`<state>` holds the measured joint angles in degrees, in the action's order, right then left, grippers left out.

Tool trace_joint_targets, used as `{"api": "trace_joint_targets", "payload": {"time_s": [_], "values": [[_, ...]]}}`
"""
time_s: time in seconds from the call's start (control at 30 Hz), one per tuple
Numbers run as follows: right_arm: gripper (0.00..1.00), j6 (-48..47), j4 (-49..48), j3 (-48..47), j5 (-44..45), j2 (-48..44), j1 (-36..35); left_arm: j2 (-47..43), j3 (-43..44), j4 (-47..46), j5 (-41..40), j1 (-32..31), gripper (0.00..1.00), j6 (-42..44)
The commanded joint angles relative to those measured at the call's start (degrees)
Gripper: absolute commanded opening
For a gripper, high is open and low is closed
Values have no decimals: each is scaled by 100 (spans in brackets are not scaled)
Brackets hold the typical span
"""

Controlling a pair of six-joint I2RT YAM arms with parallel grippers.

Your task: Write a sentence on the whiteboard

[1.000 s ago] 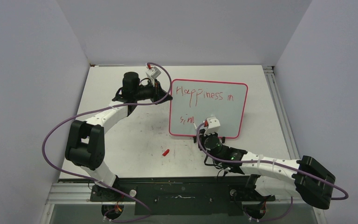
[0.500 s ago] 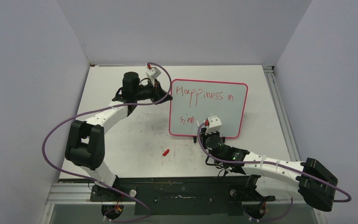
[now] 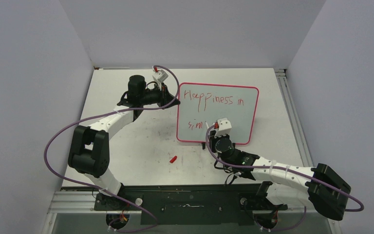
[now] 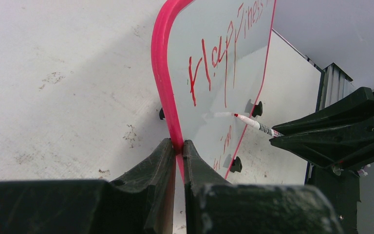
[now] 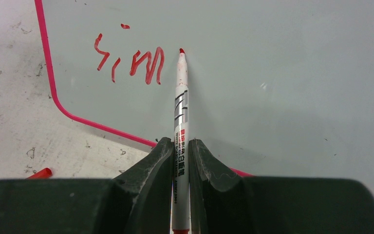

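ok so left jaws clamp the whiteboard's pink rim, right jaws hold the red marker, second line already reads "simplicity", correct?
No. The second line reads only "sim"; the right wrist view shows it. The rest stands: left jaws clamp the whiteboard by its pink rim, right jaws hold the red marker.

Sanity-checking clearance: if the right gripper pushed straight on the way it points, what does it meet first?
The whiteboard. The right gripper is shut on the marker, whose red tip leads and sits at the board face just right of the sentence. Whether the tip touches yet is unclear.
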<state>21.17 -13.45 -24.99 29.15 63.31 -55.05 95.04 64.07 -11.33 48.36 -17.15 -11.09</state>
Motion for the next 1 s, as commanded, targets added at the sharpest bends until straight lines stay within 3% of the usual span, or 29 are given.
{"api": "trace_joint_targets", "payload": {"time_s": [0.0,0.53,0.97], "values": [[5,42,-85,-187,-84,60,84,-258,132,-264,196,18,0,81],[5,1158,771,339,-470,-196,-280,-294,133,-264,191,18,0,81],[5,542,743,-288,-237,-628,-305,-302,123,-264,187,18,0,90]]}}
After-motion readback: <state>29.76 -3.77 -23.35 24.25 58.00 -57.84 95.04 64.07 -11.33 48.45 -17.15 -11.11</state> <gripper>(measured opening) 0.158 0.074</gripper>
